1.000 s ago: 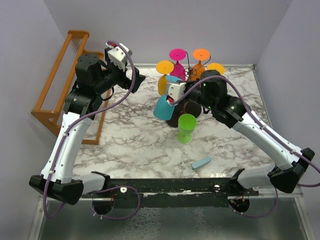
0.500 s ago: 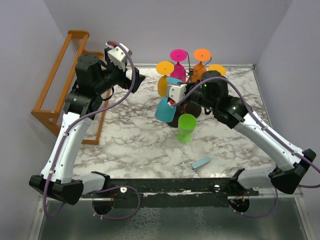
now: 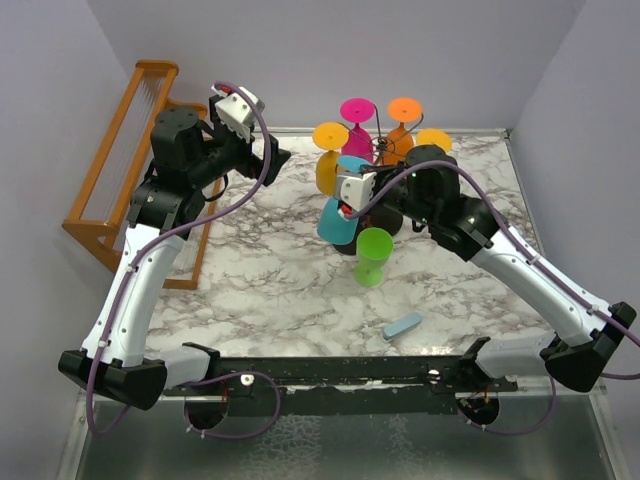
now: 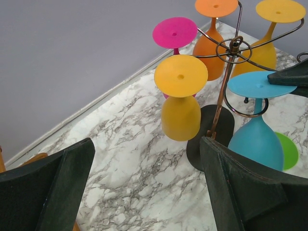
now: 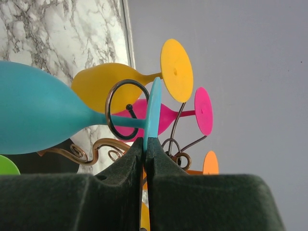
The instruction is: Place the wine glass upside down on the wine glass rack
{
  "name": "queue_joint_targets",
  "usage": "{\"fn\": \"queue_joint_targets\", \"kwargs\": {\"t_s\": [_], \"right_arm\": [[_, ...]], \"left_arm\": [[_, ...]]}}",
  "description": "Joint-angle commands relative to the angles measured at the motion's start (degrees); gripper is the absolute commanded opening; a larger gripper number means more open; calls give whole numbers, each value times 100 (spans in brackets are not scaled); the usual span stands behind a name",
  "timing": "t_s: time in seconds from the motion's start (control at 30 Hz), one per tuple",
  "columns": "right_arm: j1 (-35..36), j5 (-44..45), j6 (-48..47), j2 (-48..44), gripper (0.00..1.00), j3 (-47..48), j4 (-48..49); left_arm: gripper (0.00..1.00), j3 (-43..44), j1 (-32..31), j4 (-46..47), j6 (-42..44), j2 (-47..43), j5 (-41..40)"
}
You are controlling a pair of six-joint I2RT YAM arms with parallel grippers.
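The turquoise wine glass (image 5: 33, 115) hangs upside down near the centre of the top view. Its stem is threaded through a curled loop of the wine glass rack (image 4: 219, 103), and its bowl points down beside the twisted stem. The right jaws pinch the thin rim of its flat foot, probably to steady it until the foot rests on the loop. Whether foot and loop already touch, I cannot tell. The left jaws stand spread wide at upper left, holding nothing, seemingly parked out of the way. A yellow glass (image 4: 180, 113) and a pink glass (image 4: 174, 32) hang by their feet likewise, which suggests the loop will bear the weight.
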Motion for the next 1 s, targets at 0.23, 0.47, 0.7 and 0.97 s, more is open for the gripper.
{"fn": "queue_joint_targets", "kwargs": {"t_s": [0.23,0.47,0.7,0.97], "right_arm": [[44,194,-128,-140,10,-176,-21],[43,208,-128,-168,14,-238,-45],[44,245,-128,-175,18,-239,-66],[44,286,-139,-183,24,-216,-107]], "left_arm": [[94,-94,36,106,59,-96,-36],[94,-115,35,107,70,-100,-14],[94,-121,41,115,77,-96,-1],[94,-121,38,120,92,-79,17]]}}
